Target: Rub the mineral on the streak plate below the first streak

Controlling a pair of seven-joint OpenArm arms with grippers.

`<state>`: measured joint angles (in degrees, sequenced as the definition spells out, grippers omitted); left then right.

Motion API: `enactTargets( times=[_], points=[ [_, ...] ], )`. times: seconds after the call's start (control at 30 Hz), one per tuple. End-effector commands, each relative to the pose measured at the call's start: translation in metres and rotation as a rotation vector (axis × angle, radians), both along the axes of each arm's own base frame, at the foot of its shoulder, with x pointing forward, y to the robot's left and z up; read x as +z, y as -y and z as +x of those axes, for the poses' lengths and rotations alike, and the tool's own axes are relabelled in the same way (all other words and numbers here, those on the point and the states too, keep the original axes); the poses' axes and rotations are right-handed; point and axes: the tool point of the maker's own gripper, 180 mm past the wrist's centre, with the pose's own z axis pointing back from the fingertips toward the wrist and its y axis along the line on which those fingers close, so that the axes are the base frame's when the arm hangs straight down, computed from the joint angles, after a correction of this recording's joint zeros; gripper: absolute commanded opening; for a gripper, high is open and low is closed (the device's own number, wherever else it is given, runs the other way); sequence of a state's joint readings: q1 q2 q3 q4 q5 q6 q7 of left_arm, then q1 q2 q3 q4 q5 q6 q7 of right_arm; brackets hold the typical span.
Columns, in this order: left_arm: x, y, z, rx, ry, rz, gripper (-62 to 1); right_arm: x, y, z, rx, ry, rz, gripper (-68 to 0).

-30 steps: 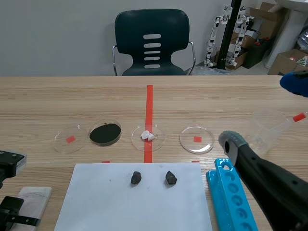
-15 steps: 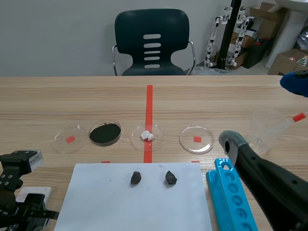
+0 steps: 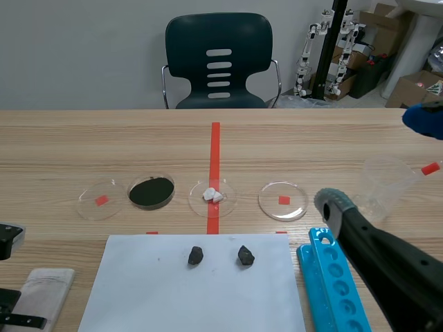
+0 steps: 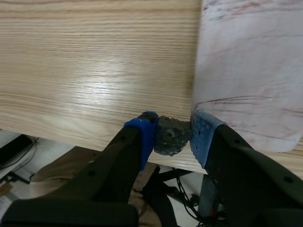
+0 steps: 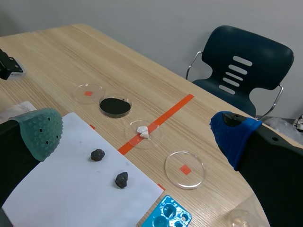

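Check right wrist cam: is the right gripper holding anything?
No, the right gripper stands wide open, gripping nothing.

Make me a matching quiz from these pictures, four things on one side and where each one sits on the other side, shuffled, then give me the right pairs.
Things:
1. mineral
2. black powder
3. white chunks
4. blue rack

Places:
A. in the clear dish on the red tape line
B. right of the white sheet
C. between the jaws of the left gripper
D. just left of that clear dish

Pairs: 1-C, 2-D, 3-A, 4-B
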<state>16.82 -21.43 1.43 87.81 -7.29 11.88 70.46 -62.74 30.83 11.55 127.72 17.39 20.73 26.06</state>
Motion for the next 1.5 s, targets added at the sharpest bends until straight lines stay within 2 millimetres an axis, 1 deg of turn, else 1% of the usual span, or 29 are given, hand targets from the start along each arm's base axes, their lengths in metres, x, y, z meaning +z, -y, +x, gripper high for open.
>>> enactTargets(
  times=[0.0,0.1,0.13,0.27,0.53,0.63,0.7,0.77,0.87,0.93,1.07,1.13,1.2,1.27,1.47],
  points=[
    [0.002,-0.004,0.001,0.007,0.007,0.016,-48.3,0.008,-0.001,0.001,0.004,0.020,0.019,0.4],
    [0.001,0.000,0.001,0.009,0.009,-0.011,-48.3,0.008,-0.001,0.001,0.004,0.020,0.019,0.4],
    [0.000,0.005,0.002,0.010,0.013,-0.042,-48.3,0.008,-0.001,0.001,0.004,0.020,0.019,0.4],
    [-0.006,0.038,0.006,-0.037,0.026,-0.218,-48.3,0.008,-0.001,0.001,0.004,0.020,0.019,0.4],
    [-0.004,0.075,0.011,-0.112,0.053,-0.413,-48.3,0.008,-0.001,0.001,0.004,0.020,0.019,0.4],
    [-0.004,0.074,0.012,-0.112,0.056,-0.410,-48.3,0.008,-0.001,0.001,0.004,0.020,0.019,0.4],
    [-0.004,0.070,0.012,-0.113,0.054,-0.389,-48.3,0.008,-0.001,0.001,0.004,0.020,0.019,0.4],
    [-0.006,0.058,0.009,-0.090,0.042,-0.325,-48.3,0.008,-0.001,0.001,0.004,0.020,0.019,0.4],
    [-0.005,0.032,0.004,-0.062,0.011,-0.181,-48.3,0.008,-0.001,0.001,0.004,0.020,0.019,0.4],
    [-0.004,0.018,0.002,-0.048,-0.003,-0.106,-48.3,0.008,-0.001,0.001,0.004,0.020,0.019,0.4],
    [0.000,0.003,0.001,-0.033,-0.004,-0.017,-48.3,0.008,-0.001,0.001,0.004,0.020,0.019,0.4],
    [0.002,-0.001,0.001,-0.036,-0.002,0.004,-48.3,0.008,-0.001,0.001,0.004,0.020,0.019,0.4],
    [0.001,-0.001,0.001,-0.036,-0.002,0.003,-48.3,0.008,-0.001,0.001,0.004,0.020,0.019,0.4],
    [0.000,0.004,0.001,-0.030,-0.001,-0.027,-48.3,0.008,-0.001,0.001,0.004,0.020,0.019,0.4],
    [-0.007,0.038,0.002,-0.058,0.002,-0.218,-48.3,0.008,-0.001,0.001,0.004,0.020,0.019,0.4]
  ],
)
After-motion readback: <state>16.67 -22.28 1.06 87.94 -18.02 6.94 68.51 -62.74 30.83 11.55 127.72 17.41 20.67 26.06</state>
